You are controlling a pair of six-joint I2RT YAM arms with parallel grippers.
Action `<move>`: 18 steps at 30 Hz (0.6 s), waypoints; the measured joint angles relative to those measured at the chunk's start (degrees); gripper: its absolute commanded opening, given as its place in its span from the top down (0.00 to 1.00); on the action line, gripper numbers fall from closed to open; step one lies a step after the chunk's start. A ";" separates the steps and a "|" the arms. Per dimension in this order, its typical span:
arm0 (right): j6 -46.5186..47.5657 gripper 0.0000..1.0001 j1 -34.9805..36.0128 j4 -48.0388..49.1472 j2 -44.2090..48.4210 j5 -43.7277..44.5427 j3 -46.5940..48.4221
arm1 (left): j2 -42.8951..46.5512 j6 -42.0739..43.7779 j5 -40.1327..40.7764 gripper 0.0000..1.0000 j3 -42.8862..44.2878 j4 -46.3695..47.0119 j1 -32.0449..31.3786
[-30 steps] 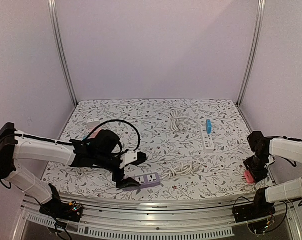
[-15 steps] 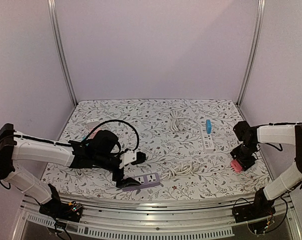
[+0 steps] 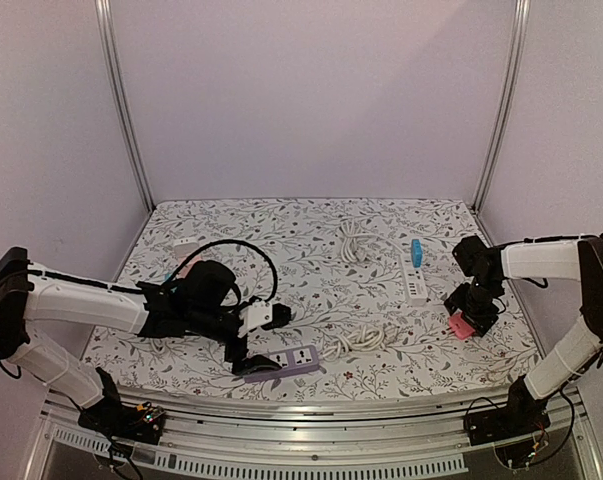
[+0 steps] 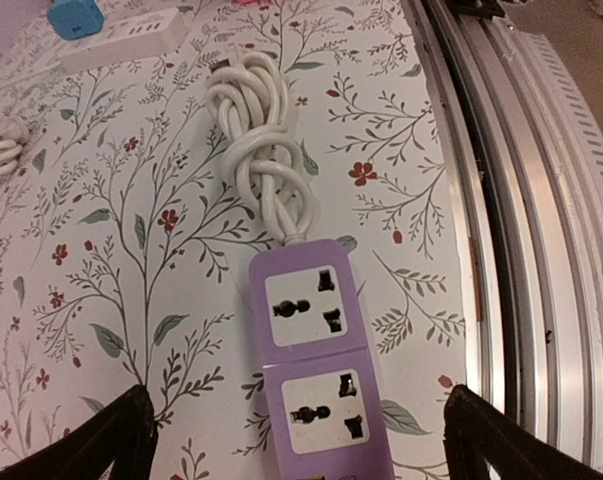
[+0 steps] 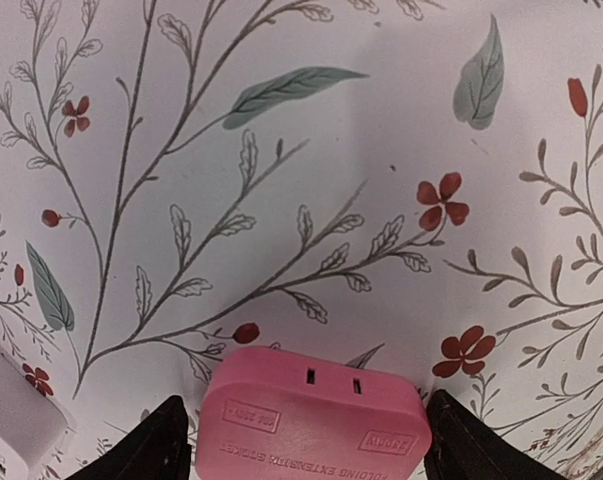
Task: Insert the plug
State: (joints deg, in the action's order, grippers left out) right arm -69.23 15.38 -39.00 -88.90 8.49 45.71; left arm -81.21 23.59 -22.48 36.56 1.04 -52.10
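A purple power strip point(image 3: 293, 358) lies near the table's front edge, with two of its sockets showing in the left wrist view point(image 4: 316, 375). My left gripper point(image 3: 249, 352) is open, and its fingers stand wide apart on either side of the strip's near end point(image 4: 301, 445). My right gripper point(image 3: 468, 316) is shut on a pink plug adapter point(image 3: 460, 326) and holds it just above the flowered table at the right. In the right wrist view the pink plug point(image 5: 311, 420) fills the gap between the fingers, with two slots in its top face.
The purple strip's white cord point(image 3: 366, 338) lies knotted to its right point(image 4: 261, 140). A white power strip point(image 3: 415, 277) with a blue plug point(image 3: 416, 249) lies at the back right. A white cable coil point(image 3: 353, 243) lies further back.
My right arm has carried the pink plug left and away from the front right edge, towards the white power strip. The left arm has stayed still.
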 measured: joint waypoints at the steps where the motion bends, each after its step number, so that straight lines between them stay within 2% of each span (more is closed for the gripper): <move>1: 0.13 0.16 0.00 0.00 0.00 -0.04 0.07 | 0.00 0.09 0.02 0.00 0.00 0.00 0.00; 9: 2.54 0.16 0.42 -0.46 -3.87 -1.55 4.28 | 0.00 0.39 0.02 0.01 -0.04 0.50 -0.02; 18: 4.85 0.59 0.85 -0.04 -4.96 -1.77 4.92 | 2.34 -0.44 1.90 0.02 -2.45 2.95 0.09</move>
State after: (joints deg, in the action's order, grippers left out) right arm -64.38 16.23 -39.05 -93.86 6.72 50.63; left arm -78.87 23.16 -20.58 34.11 3.99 -52.01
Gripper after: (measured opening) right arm 0.632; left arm 0.982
